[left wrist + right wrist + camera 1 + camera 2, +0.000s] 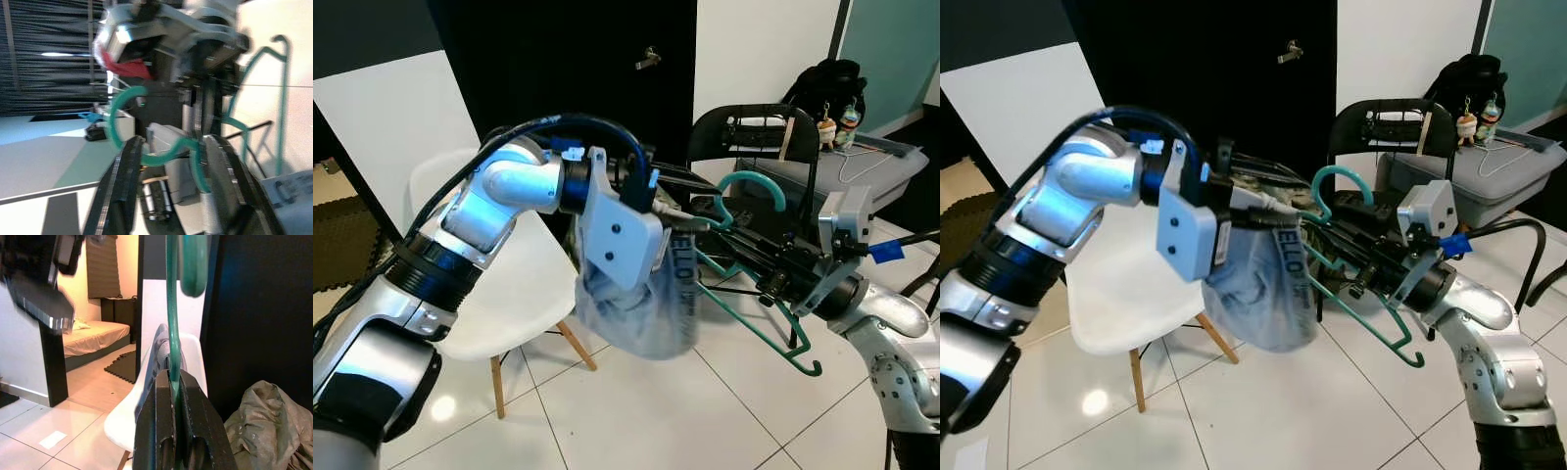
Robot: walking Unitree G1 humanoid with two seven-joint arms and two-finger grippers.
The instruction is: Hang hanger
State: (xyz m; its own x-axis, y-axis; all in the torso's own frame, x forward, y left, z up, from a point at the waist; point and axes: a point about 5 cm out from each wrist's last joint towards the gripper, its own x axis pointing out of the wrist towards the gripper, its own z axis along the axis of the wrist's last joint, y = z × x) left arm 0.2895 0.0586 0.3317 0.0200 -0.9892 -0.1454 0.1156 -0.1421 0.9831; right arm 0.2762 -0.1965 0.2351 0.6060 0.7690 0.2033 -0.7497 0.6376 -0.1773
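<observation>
Your two silver arms meet in mid-air over a white tiled floor [724, 411]. Between them hangs a teal hanger [1356, 294], its curved hook uppermost and its lower bar slanting down toward five o'clock.

Your right gripper [173, 382] comes in from four o'clock, and its two black fingers are clenched tight on a thin teal bar of the hanger, with no gap showing between them in the right wrist view.

Your left gripper [168, 169] reaches across from nine o'clock. Its fingers [120, 186] are spread apart, with the hanger's neck just below the hook running between them; whether they press on it cannot be told.

A pale grey garment [646, 313] with dark lettering droops below your left wrist, bunched like a bag, on one arm of the hanger.

Behind it, at eight o'clock, stands a white chair [514, 294] with wooden legs. At one o'clock sits a black chair [754, 127], and beyond it a grey box [1489, 171] with a dark bag [1464, 83] resting on top.
</observation>
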